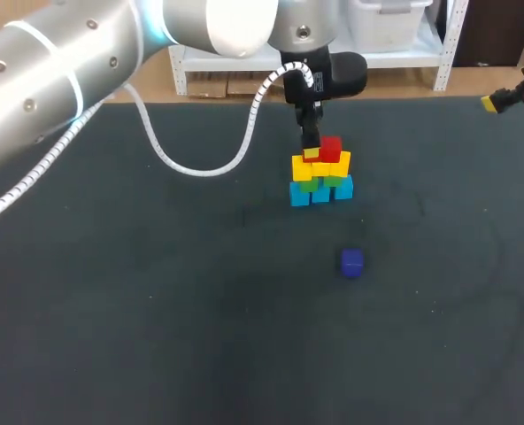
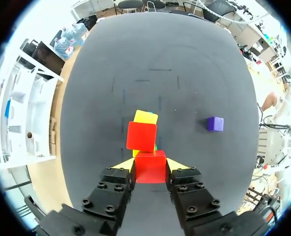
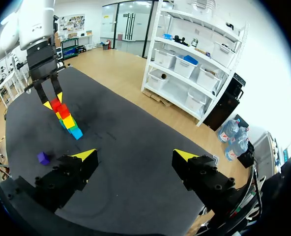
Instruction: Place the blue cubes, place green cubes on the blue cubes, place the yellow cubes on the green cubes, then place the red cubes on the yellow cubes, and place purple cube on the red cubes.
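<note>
- The purple cube (image 1: 351, 262) lies nearest, alone on the dark table (image 1: 156, 310) and well apart from the stack. It is the last piece to go on.
- Beyond it stands the stack: blue cubes (image 1: 299, 196) at the bottom, then green cubes (image 1: 307, 185), then yellow cubes (image 1: 326, 166). One placed red cube (image 1: 331, 147) already sits on top.
- The left gripper (image 2: 150, 164) hangs right over the stack. Its fingers are drawn in narrow on the held red cube (image 2: 150, 170), pinching two opposite flat faces, just beside the placed red cube.
- These cubes look small, stiff and light, with smooth faces. A centred pinch on opposite sides should hold, while an off-centre one may let a cube twist.
- The stack is tall and narrow, so a sideways nudge on release could probably topple it.
- Farthest off, the right gripper (image 3: 135, 157) sits at the table's far right edge, fingers spread wide and empty.
</note>
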